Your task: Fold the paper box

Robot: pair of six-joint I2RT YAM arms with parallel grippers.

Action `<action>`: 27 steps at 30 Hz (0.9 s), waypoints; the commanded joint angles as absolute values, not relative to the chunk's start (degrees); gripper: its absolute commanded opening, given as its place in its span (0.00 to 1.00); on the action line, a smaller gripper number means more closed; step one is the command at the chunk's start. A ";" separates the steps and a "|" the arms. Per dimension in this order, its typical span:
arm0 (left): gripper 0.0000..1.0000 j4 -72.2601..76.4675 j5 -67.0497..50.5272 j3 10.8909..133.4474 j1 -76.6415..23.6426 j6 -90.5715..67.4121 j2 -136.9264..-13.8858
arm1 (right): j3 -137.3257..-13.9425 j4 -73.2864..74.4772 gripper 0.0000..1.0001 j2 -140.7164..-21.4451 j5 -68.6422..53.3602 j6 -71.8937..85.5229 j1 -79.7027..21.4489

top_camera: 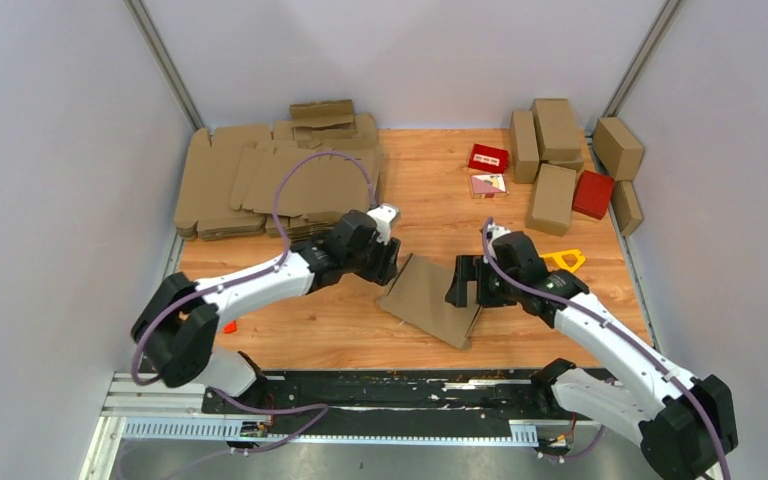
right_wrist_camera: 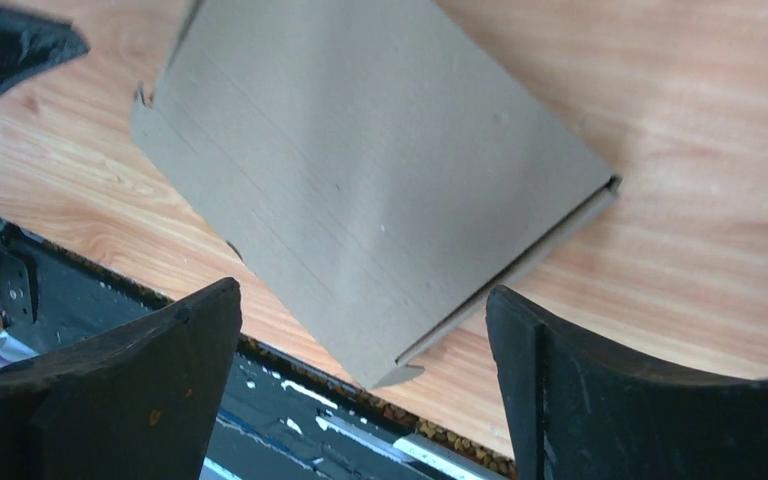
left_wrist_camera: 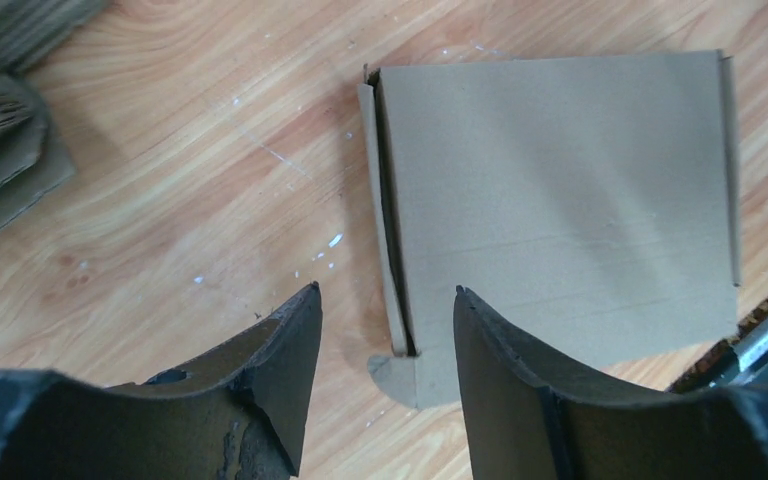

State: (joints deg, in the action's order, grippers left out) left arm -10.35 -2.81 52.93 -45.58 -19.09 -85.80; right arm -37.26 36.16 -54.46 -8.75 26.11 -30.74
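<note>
The paper box point(top_camera: 430, 300) lies flat and closed on the wooden table, a shallow brown cardboard rectangle set at an angle near the front edge. My left gripper point(top_camera: 388, 262) hovers at its left corner, open and holding nothing. In the left wrist view the box point(left_wrist_camera: 560, 200) fills the upper right, and its rounded corner tab shows on the table between the spread fingers of the left gripper point(left_wrist_camera: 388, 300). My right gripper point(top_camera: 465, 283) stands open at the box's right edge. In the right wrist view the box point(right_wrist_camera: 360, 170) lies below the wide-open right gripper point(right_wrist_camera: 363, 290), untouched.
A pile of flat brown blanks point(top_camera: 260, 180) covers the back left. Finished brown boxes point(top_camera: 550, 160) and red boxes point(top_camera: 592, 193) stand at the back right. A yellow object point(top_camera: 565, 260) lies behind the right wrist. The black rail point(top_camera: 380, 385) runs along the table's near edge.
</note>
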 commanded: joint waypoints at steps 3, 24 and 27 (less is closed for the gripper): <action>0.52 -12.54 -1.98 44.43 -45.26 -22.17 -71.81 | -44.11 30.44 0.75 -61.33 -3.49 19.18 -31.12; 0.00 3.75 -6.48 21.75 -53.61 -37.37 -60.41 | -53.33 21.00 0.00 -90.17 -4.12 16.79 -27.45; 0.00 5.54 -5.93 21.53 -53.61 -37.27 -61.41 | -53.60 20.85 0.00 -92.31 -4.84 16.52 -27.33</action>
State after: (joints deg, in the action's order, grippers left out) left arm -1.69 -6.55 21.56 -53.41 -35.59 -60.49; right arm -52.21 23.11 -89.23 -4.51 17.89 -27.66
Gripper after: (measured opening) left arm 0.006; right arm 0.009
